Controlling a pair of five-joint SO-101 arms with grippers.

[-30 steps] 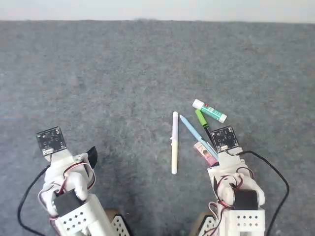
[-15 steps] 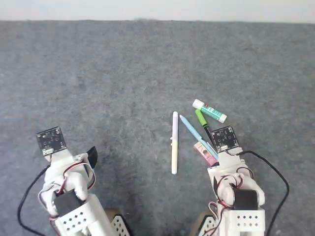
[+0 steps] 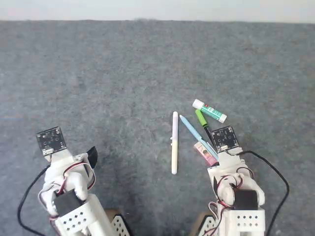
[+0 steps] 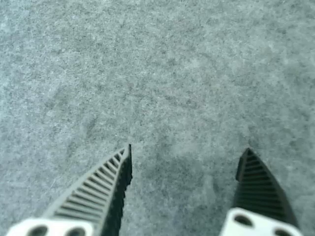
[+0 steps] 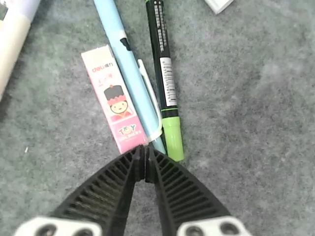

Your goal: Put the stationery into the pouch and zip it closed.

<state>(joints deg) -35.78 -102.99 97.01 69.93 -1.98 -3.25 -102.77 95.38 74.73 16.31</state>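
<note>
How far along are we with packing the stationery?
Nothing looks done: the glue stick, green marker, blue pen, pink eraser and pale pen all lie on the carpet. Nothing in hand: right end effector shut and empty, left end effector open. Everything is left.

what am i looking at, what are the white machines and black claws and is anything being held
These are two white robot arms, left and right, at a table covered in grey felt. One picture looks down from a fixed camera above; the other two come from a camera on each arm's wrist, looking past its black ribbed claw. The left gripper is open over bare felt. The right gripper is shut on nothing, its tips by a pink eraser box, a light blue pen and a green-and-black marker. Nearby lie a lilac-and-cream pen and a white glue stick.
</note>
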